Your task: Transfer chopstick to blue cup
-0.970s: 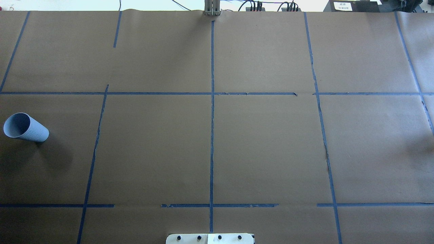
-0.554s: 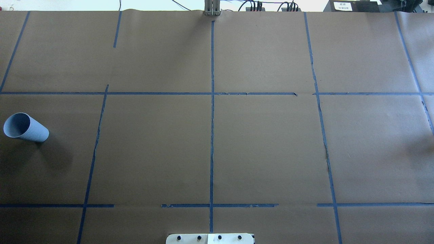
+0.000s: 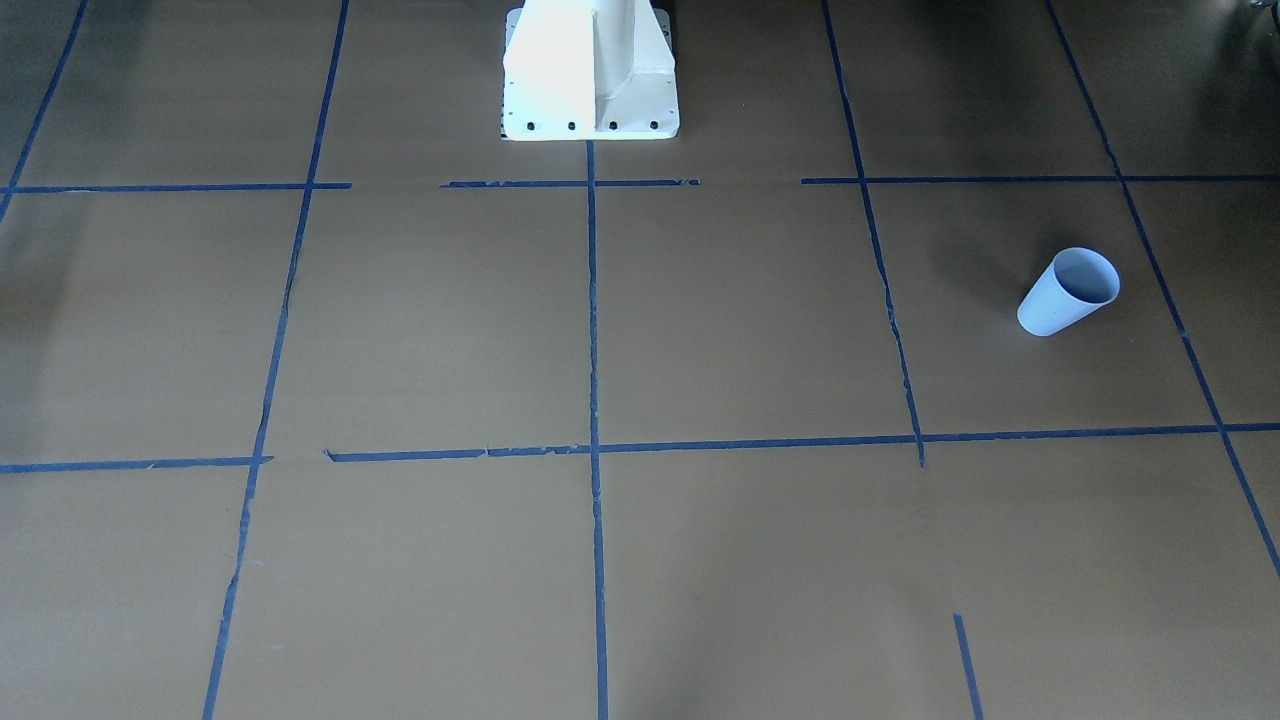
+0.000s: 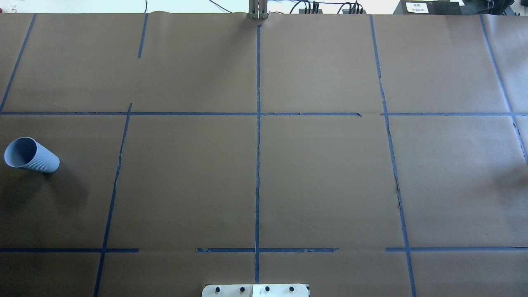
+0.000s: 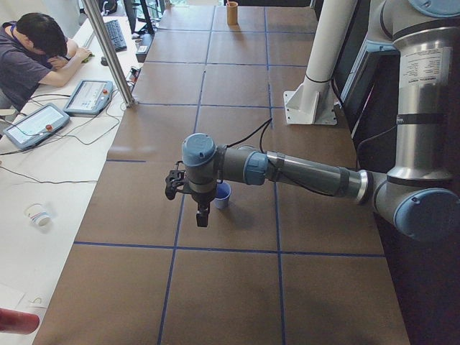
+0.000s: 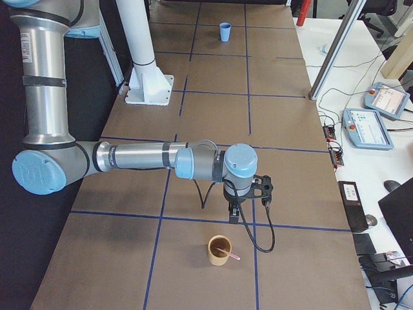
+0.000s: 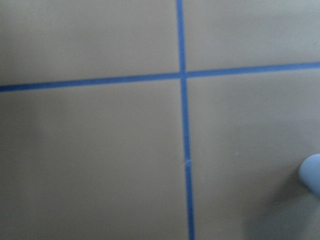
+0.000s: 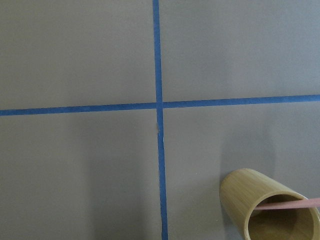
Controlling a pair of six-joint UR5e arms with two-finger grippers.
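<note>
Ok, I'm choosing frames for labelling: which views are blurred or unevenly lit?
Left wrist: soft throughout, the blue cup a smear at the right edge. Right wrist: sharper, the chopstick in the bamboo holder clear. Overhead: the top strip is blown out.

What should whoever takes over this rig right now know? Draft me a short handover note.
Left gripper: hangs near the blue cup; cannot tell whether open or shut.
Right gripper: hangs near the bamboo cup; cannot tell either.
Chopstick: leaning inside the bamboo cup. The blue cup stands upright and looks empty.
Done: nothing yet.
Left: grasp the chopstick, carry it across, drop it into the blue cup.
</note>
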